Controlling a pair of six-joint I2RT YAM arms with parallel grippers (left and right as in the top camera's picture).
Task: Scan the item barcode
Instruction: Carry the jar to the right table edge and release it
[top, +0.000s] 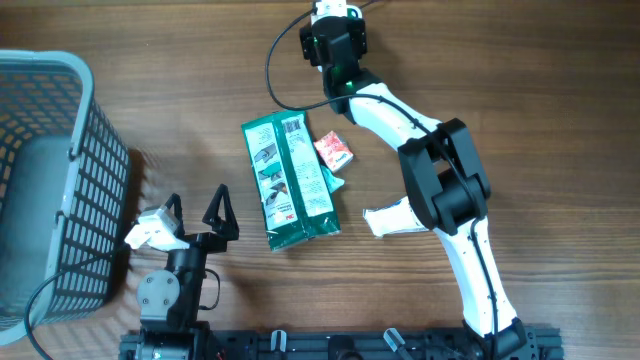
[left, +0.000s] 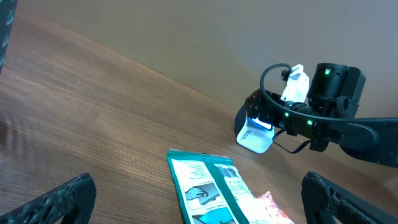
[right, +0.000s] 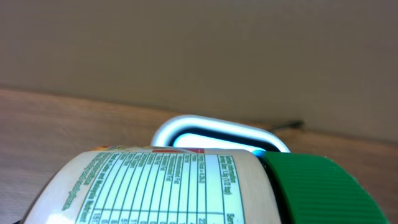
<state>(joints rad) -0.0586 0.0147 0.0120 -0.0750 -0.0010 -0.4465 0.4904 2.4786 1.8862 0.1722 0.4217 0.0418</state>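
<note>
**A:** What is furthest left?

**B:** A grey plastic basket (top: 50, 180), its walls an open lattice of square holes. It stands on the wood-grain table (top: 520, 90). Just beside it is the left gripper (top: 195, 212), jaws spread wide with nothing between them. From the left wrist its black fingers (left: 65, 200) look pebbled and rubbery.

**A:** And in the middle?

**B:** A long green pouch (top: 288, 182), glossy and crinkled like foil, lies flat. It carries white printed panels and a barcode near its far end. A small red-and-white packet (top: 333, 152), squarish, lies against the pouch's right edge.

**A:** Where is the item for scanning?

**B:** At the far edge of the table, with the right gripper (top: 335, 42). The right wrist view shows a rounded bottle (right: 161, 186) lying sideways close to the lens. It has a white label printed with a green table, and a ridged green cap (right: 317, 186) at its right end.

**A:** Is it held?

**B:** It seems clasped in the jaws, though the fingers themselves are hidden behind it. Just past the bottle stands the scanner (right: 217, 132), a smooth white rounded frame around a dark window, with a blue light (left: 260, 123) glowing at its face.
</note>
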